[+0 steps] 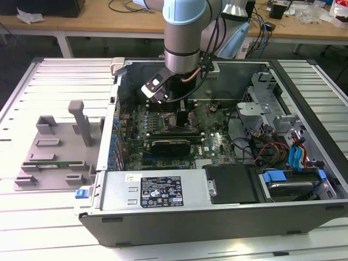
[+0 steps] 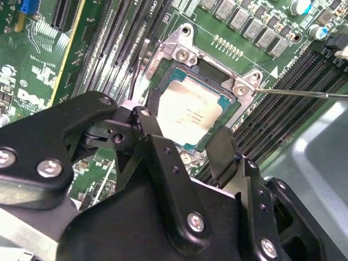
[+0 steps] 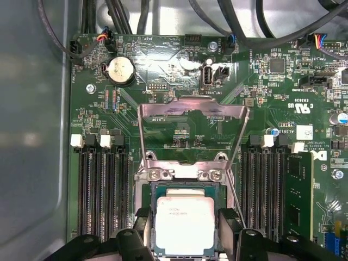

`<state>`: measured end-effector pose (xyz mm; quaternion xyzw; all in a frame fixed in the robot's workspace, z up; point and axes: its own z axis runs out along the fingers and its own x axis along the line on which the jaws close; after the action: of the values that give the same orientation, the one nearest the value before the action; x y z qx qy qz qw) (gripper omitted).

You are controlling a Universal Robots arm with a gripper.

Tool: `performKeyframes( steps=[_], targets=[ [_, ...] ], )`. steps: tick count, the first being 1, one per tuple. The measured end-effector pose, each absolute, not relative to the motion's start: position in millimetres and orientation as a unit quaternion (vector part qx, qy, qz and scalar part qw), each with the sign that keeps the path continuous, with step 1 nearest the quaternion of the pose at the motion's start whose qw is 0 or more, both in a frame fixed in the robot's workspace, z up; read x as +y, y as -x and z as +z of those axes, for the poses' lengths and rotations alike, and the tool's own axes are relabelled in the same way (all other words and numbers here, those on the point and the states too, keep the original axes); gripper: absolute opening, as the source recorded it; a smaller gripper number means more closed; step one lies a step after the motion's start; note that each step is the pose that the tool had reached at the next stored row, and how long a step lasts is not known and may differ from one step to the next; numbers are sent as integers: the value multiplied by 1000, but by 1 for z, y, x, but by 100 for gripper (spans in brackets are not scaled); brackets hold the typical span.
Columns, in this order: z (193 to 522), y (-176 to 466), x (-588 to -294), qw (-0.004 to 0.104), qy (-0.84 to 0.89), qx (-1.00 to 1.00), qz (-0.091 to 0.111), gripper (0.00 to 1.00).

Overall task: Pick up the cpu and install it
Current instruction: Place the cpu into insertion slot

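Note:
The cpu (image 3: 185, 225), a flat square chip with a shiny silver top and a thin green edge, lies flat in the motherboard socket (image 2: 179, 54). In the second wrist view the cpu (image 2: 190, 111) sits level inside the socket frame. My gripper (image 3: 186, 234) (image 2: 185, 136) straddles it, one black finger (image 2: 145, 124) by each of two opposite edges, not yet shut on the chip. The socket's metal load plate (image 3: 193, 109) stands raised behind the cpu, and its thin lever (image 2: 304, 93) sticks out sideways. In the exterior view my gripper (image 1: 174, 103) reaches down into the open computer case (image 1: 217, 217).
Black memory slots (image 3: 103, 190) flank the socket on both sides, and one holds a green module (image 3: 299, 190). Cables (image 3: 244, 22) hang above the board. On the exterior view's left, a grey fixture (image 1: 54, 147) lies on the slatted table with a green memory stick (image 1: 46, 162).

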<state>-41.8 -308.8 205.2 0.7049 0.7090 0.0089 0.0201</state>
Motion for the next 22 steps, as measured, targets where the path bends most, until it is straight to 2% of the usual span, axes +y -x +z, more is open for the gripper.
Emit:
performKeyframes(
  steps=[3,4,5,7,9,13,22],
  targets=[
    [206,42,-309,20,-705,709,9,61],
    [206,42,-309,20,-705,709,9,60],
    [206,42,-309,20,-705,709,9,53],
    [206,42,-309,20,-705,709,9,53],
    [206,42,-309,20,-705,709,9,32],
    [206,42,-309,20,-705,709,9,11],
    [204,43,-309,20,-705,709,8,11]
  ],
)
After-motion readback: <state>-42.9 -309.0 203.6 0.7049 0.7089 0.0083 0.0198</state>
